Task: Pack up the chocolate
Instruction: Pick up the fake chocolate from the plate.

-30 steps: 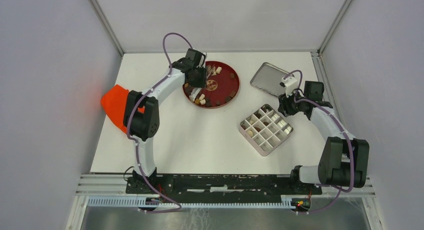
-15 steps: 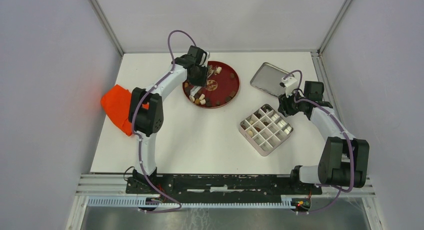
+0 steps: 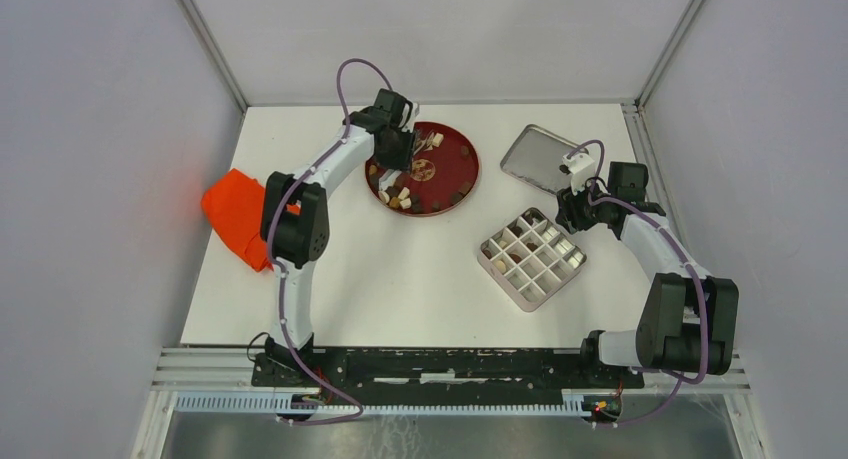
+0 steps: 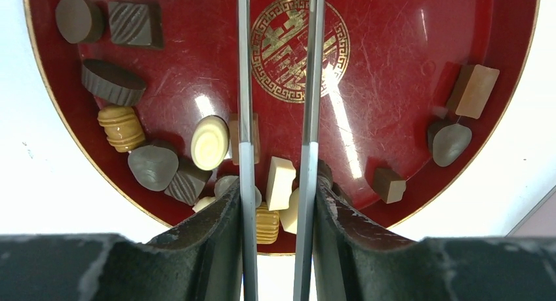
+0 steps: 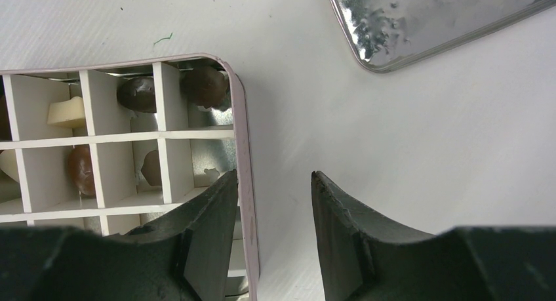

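Observation:
Several pieces of chocolate (image 4: pixel 210 142), dark, light brown and cream, lie in a red plate (image 4: pixel 406 65) with a gold emblem. My left gripper (image 4: pixel 275 196) is shut on metal tweezers (image 4: pixel 244 84), whose two arms stand apart and reach over the plate. A cream piece (image 4: pixel 280 181) lies below, between those arms. From above, the left gripper (image 3: pixel 400 149) hangs over the plate's (image 3: pixel 455 169) left side. A white divided box (image 5: pixel 239 117) holds a few chocolates (image 5: pixel 203 86). My right gripper (image 5: pixel 272 180) is open and hovers just beside the box's right wall.
A shiny metal lid (image 3: pixel 540 157) lies at the back right, beyond the divided box (image 3: pixel 504 279). An orange cloth (image 3: pixel 232 217) sits at the table's left edge beside the left arm. Grey walls close in on both sides.
The left arm's elbow swung in toward the table and its wrist edged toward the plate's far left rim. The right arm has stayed still.

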Controlling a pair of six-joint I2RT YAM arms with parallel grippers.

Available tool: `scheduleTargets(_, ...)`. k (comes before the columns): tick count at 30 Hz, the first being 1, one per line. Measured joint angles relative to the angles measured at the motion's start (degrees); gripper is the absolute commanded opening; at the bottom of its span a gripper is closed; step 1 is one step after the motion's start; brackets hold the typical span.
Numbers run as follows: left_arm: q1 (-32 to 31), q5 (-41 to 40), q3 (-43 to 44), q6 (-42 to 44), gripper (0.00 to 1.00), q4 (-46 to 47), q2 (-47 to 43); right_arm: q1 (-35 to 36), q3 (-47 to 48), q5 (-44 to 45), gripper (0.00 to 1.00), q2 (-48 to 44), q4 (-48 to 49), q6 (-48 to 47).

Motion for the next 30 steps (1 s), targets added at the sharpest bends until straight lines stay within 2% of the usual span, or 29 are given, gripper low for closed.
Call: scheduleTargets(30, 0.66, 1.33, 1.6, 1.38, 0.46, -2.73, 1.22, -0.22, 0.0, -0.63, 0.51, 0.0, -0.17, -0.15)
